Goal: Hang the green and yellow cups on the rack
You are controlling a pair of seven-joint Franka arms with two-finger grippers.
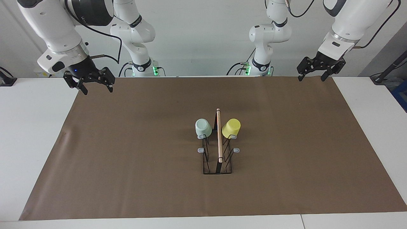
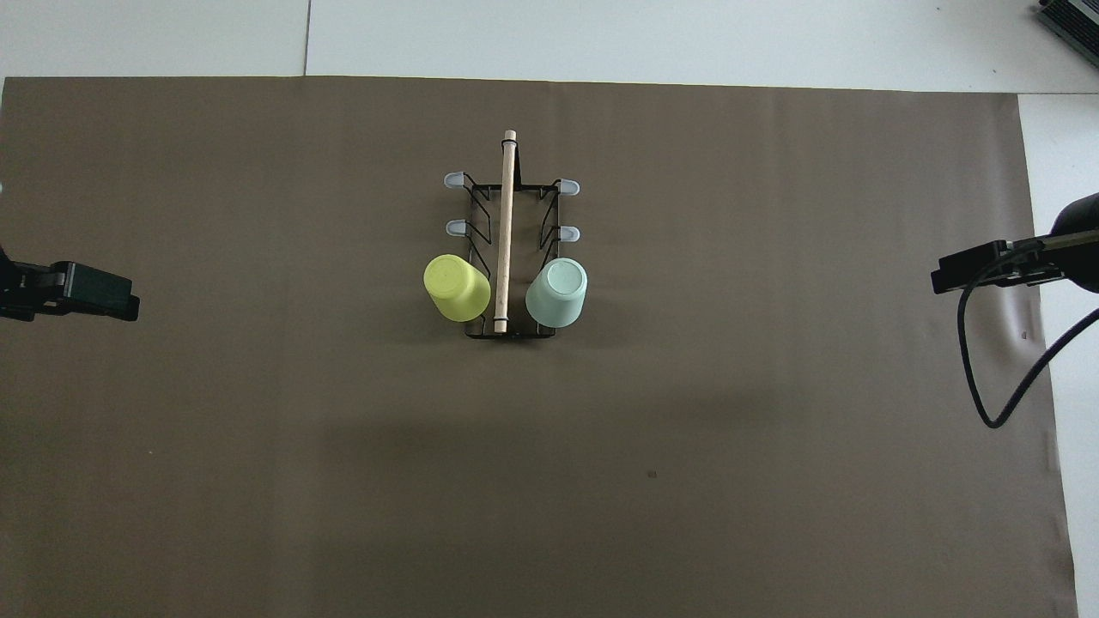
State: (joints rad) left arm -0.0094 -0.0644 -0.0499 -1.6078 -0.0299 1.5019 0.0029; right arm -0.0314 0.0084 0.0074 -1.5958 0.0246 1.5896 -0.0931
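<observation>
Both cups look hung: pale mint green plastic cup [image 1: 203,128] and bright yellow plastic cup [image 1: 231,128] sit upended on the robot-end prongs of the black wire rack with wooden rod [image 1: 218,149], mid-desk. Nothing left, I'd say. Left pincer [image 1: 311,77] and right pincer [image 1: 96,89] open, empty, parked over the mat's left and right sides.

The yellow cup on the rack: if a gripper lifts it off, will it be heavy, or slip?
The yellow cup looks small and plastic, so probably light and stiff. Its smooth tapered wall may slip between fingers. Hung upside down on a rack prong, it likely lifts off freely.
</observation>
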